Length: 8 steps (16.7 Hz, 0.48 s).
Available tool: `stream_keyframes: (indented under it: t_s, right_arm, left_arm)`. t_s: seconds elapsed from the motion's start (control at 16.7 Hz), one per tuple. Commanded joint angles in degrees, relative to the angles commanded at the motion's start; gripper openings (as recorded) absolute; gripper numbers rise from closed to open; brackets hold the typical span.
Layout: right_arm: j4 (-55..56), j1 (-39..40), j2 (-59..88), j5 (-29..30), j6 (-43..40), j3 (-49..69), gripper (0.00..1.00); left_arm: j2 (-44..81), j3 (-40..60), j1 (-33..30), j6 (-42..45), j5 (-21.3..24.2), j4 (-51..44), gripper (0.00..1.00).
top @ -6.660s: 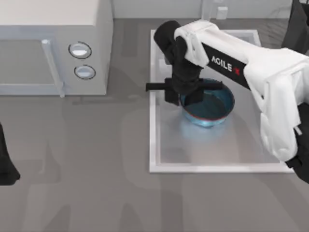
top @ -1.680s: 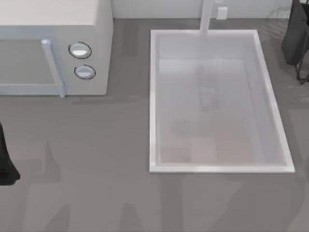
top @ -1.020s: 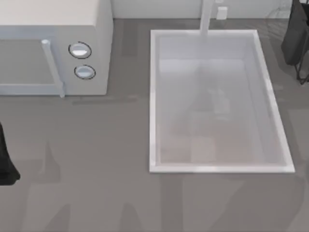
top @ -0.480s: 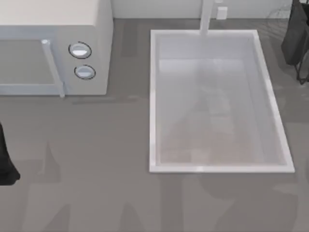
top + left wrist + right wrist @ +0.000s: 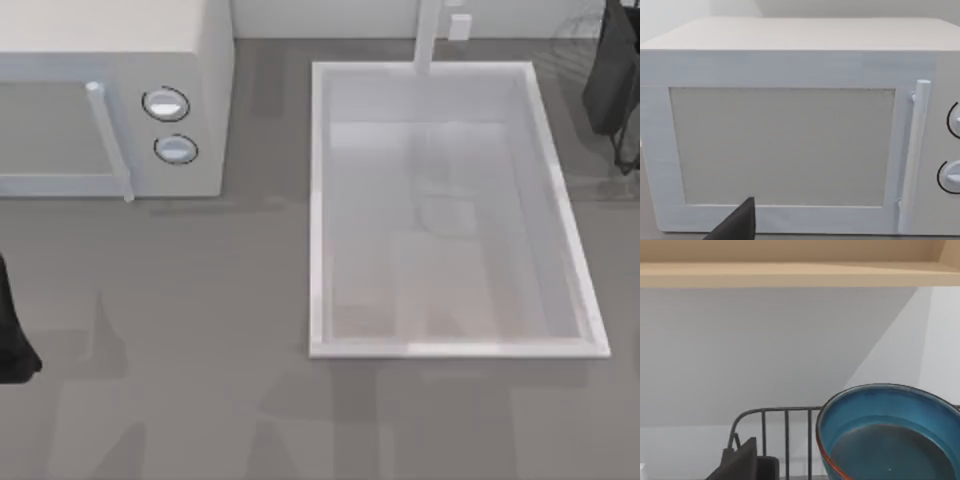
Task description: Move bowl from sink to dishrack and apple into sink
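**A:** What took up most of the scene from above?

**B:** The grey tabletop [image 5: 200, 320]. A white microwave [image 5: 110, 40] stood at its far left. To the right of that was the sink [image 5: 316, 200], a white rectangular basin with a raised rim. A pale faucet post [image 5: 428, 35] rose at the sink's far edge, and soft grey shadows lay on the basin floor.

**A:** And the arms?

**B:** The left arm [image 5: 10, 330] sat parked at the tabletop's left edge. Its wrist camera faced the microwave door head-on. The left gripper [image 5: 737, 225] showed there as a dark tip low in the picture, and I could not tell whether it was clenched or released.

**A:** Where was the bowl?

**B:** In the right wrist view. The blue bowl [image 5: 880, 410], dark inside with a thin reddish rim line, was tilted towards the camera. It was in front of the dark wire bars of the dishrack [image 5: 786, 435], under a beige shelf [image 5: 790, 272]. I could not tell whether it rested in the rack.

**A:** Was the right gripper grasping it?

**B:** The right gripper [image 5: 742, 462] appeared as a dark tip beside the bowl, with a gap between them. Whether it was grasping the bowl I could not tell.

**A:** Anything smaller?

**B:** The microwave's vertical handle [image 5: 110, 140] and its two round knobs [image 5: 166, 104], one above the other.
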Motion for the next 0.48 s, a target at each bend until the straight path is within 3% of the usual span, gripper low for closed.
stream_keyframes:
  t_s: [0.48]
  right_arm:
    - [-12.40, 8.16, -29.53, 0.59, -0.21, -14.68, 1.00]
  left_arm:
    - [0.00, 0.00, 0.00, 0.00, 0.00, 0.00, 1.00]
